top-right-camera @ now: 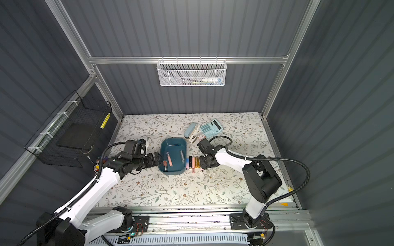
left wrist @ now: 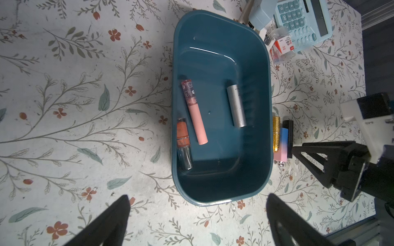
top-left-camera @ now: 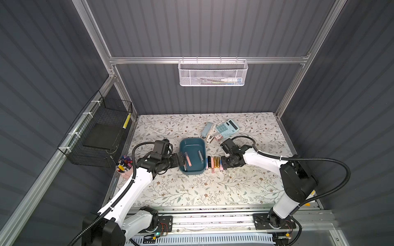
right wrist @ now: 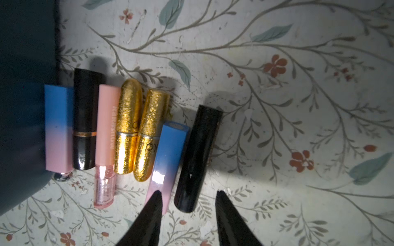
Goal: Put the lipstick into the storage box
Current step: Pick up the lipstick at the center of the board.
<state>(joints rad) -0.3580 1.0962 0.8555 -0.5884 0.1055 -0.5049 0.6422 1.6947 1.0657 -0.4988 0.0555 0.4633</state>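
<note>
The storage box point(top-left-camera: 191, 147) is seen mid-table, with three tubes point(left wrist: 195, 115) already laid inside. The left gripper point(left wrist: 198, 198) is held spread wide at its left wall. The right gripper point(right wrist: 188, 191) is set with jaws parted around one end of the black lipstick point(right wrist: 198, 157), rightmost in the row just right of the box

A robot test cell in a lab.
Aluminium frame point(top-left-camera: 209, 60) and grey ribbed panels point(top-left-camera: 202, 27) box in a floral counter point(top-left-camera: 191, 191); a left arm point(top-left-camera: 136, 185) and a right arm point(top-left-camera: 260, 157) are bolted to a rail point(top-left-camera: 213, 220) at its front edge, wiring point(top-left-camera: 162, 227) bare; a mesh basket point(top-left-camera: 213, 73) hangs from the frame, a wire basket point(top-left-camera: 96, 138) is cable-tied to it.
</note>
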